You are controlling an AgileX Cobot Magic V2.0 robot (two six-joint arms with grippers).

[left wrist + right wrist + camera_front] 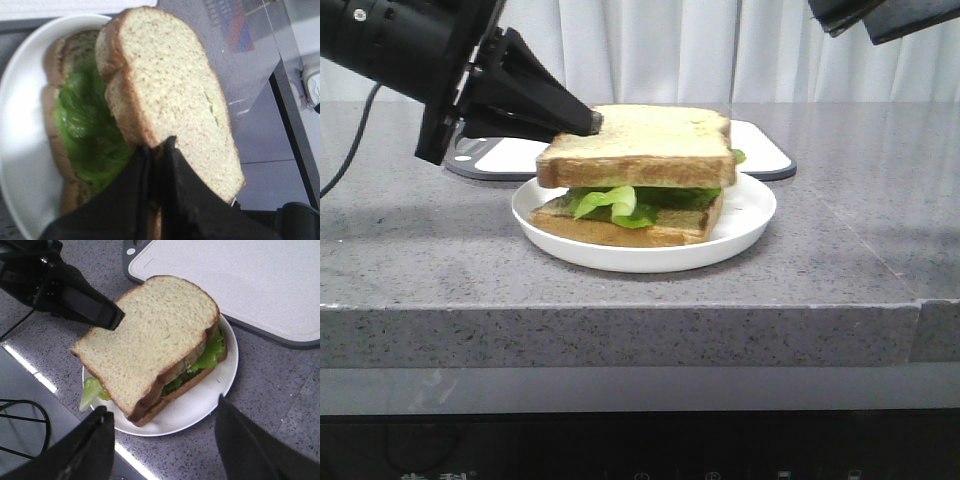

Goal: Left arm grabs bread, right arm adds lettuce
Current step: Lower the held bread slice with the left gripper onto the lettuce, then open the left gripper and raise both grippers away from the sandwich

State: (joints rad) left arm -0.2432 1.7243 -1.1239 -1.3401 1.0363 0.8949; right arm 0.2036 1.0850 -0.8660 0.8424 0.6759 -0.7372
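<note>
We see our left gripper point(592, 122) pinched tight on the edge of the bread point(638, 145). It holds the slice flat, just above the lettuce point(620, 203), and we cannot tell if the two touch. We think it holds the slice by its edge so it can lay it down as the top of the sandwich. The lettuce lies on a thinner slice point(620, 232), and that slice lies on a white plate point(745, 215). So the green leaf is in its place, and we guess the lid is almost on. Our right gripper point(162, 440) hangs up high to the right of the plate, with its two fingers spread wide and nothing in them. We think it waits there to keep out of the way. The plate sits on a gray speckled counter point(840, 240). A white cutting board point(760, 150) with a dark rim lies just behind the plate. At the back hangs a pale curtain point(670, 50).
</note>
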